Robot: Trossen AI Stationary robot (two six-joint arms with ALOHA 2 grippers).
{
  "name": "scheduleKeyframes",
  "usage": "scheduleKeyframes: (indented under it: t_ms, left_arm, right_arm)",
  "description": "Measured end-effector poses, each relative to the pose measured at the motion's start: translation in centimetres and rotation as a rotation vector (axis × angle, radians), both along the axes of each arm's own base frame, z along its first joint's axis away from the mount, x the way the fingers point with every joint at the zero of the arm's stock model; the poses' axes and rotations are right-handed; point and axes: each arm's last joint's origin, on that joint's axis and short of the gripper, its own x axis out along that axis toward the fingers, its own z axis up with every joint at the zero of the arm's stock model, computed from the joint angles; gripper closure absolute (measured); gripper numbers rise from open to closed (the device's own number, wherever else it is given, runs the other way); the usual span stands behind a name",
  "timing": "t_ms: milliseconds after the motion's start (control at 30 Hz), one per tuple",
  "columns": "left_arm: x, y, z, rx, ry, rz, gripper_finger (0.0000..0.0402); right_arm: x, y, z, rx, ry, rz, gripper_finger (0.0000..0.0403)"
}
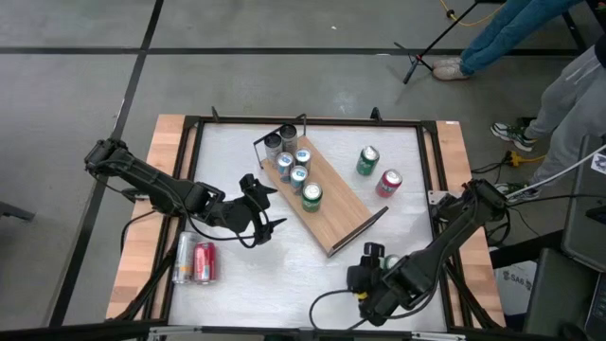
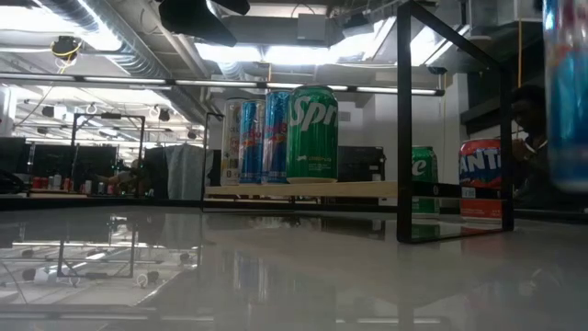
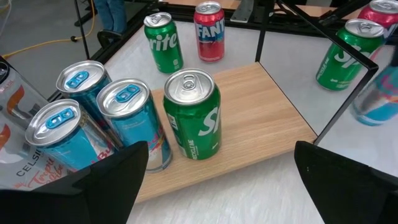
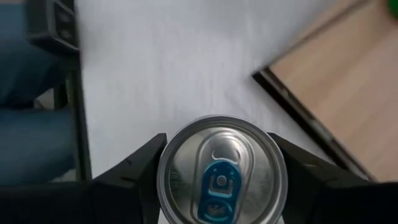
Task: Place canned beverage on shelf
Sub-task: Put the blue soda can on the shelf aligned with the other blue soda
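The shelf [image 1: 331, 204] is a light-brown board with black end rails, lying aslant mid-table. Several cans stand on its far-left end, among them blue-topped cans [image 3: 127, 121] and a green Sprite can [image 1: 311, 196] [image 3: 193, 115]. My right gripper [image 1: 371, 260] is shut on a silver can with a blue tab [image 4: 221, 171], just off the shelf's near end; the can shows blurred in the low view [image 2: 565, 92]. My left gripper [image 1: 268, 210] [image 3: 217, 186] is open and empty at the shelf's left side, facing the cans. My right gripper pinches the can between its two fingers [image 4: 140, 171], one on each opposite side of the wall [image 4: 163, 180] just under the top rim. The fingers point down from above. The can is upright, top up; in the low view its base hangs above the tabletop.
A green Sprite can [image 1: 367, 161] and a red Fanta can [image 1: 388, 183] stand on the white tabletop right of the shelf. Two cans [image 1: 194, 260] lie at the near left. A black frame [image 1: 431, 128] edges the table. People stand beyond the far right corner.
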Motion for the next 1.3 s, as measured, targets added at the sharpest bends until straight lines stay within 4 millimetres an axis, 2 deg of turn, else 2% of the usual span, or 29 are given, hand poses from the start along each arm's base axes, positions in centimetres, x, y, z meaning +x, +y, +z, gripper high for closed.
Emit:
scheduleKeyframes:
  t_ms: [333,567,767,967,1133,1300]
  left_arm:
    - [0.0,0.0,0.0,-0.001,0.0,-0.002,0.0007]
    - [0.0,-0.2,-0.1,-0.048,0.019,-0.064,0.0007]
    - [-0.1,-0.6,-0.1,-0.062,0.025,-0.094,0.0007]
    - [-0.5,-1.7,-0.1,-0.062,0.027,-0.138,0.0007]
    - [-0.9,-2.7,-0.1,-0.061,0.029,-0.177,0.0007]
    - [-1.3,-3.7,-0.1,-0.061,0.03,-0.217,0.0007]
  right_arm:
    - [1.4,-0.1,6.0,0.016,-0.138,0.291,0.0178]
    - [3.5,-2.6,8.3,-0.04,-0.196,0.516,0.0177]
    - [5.7,-5.8,8.5,-0.096,-0.216,0.709,0.0177]
    - [8.2,-9.5,8.2,-0.082,-0.251,0.855,0.0176]
    - [10.1,-12.2,7.0,-0.078,-0.238,0.932,0.0176]
    - [12.2,-13.7,4.7,-0.065,-0.222,1.027,0.0176]
